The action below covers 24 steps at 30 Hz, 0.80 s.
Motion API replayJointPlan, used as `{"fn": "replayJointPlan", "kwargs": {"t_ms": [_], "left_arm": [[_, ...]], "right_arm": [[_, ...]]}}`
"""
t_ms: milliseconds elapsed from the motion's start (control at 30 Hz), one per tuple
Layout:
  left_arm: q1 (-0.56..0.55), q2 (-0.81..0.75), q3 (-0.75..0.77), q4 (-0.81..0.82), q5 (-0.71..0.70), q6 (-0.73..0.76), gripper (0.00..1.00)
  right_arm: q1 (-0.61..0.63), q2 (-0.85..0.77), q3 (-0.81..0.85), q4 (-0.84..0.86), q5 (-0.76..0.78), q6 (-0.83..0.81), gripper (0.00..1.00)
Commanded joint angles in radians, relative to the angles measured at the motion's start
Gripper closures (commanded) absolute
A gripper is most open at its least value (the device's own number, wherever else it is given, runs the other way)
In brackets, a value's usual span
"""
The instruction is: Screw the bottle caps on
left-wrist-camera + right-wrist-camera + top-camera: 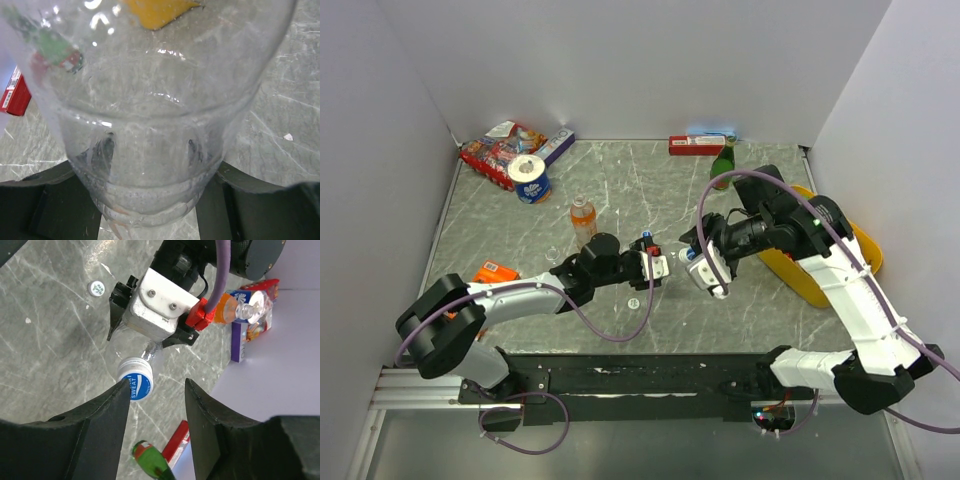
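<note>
Enclosing grey veined tabletop [640, 200], plain white walls [650, 70], bottle [582, 220] standing

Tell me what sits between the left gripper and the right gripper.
The right wrist view shows a clear bottle clamped in the left gripper, its blue-topped cap pointing toward the open right gripper. Nothing else lies between them.

Robot lab — white-walled booth [620, 60], marble-patterned table [650, 330]
</note>
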Motion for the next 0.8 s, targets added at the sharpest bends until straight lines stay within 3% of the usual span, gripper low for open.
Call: {"fn": "replayJointPlan", "kwargs": {"t_ms": [0,267,767], "left_arm": [[0.002,0.003,0.031,0.047,0.013,0.015,0.99],[0.006,0.018,0.025,0.049,0.009,0.023,0.99],[0.005,0.011,0.048,0.052,0.016,0.05,0.99]], "right_arm": [[0.008,0.003,0.075,-0.215,-0.003,0.056,0.46],[0.01,-0.097,-0.047,-0.227,0.046,0.025,0.46],[0.008,-0.026,-0.052,-0.206,0.061,0.034,0.43]]}}
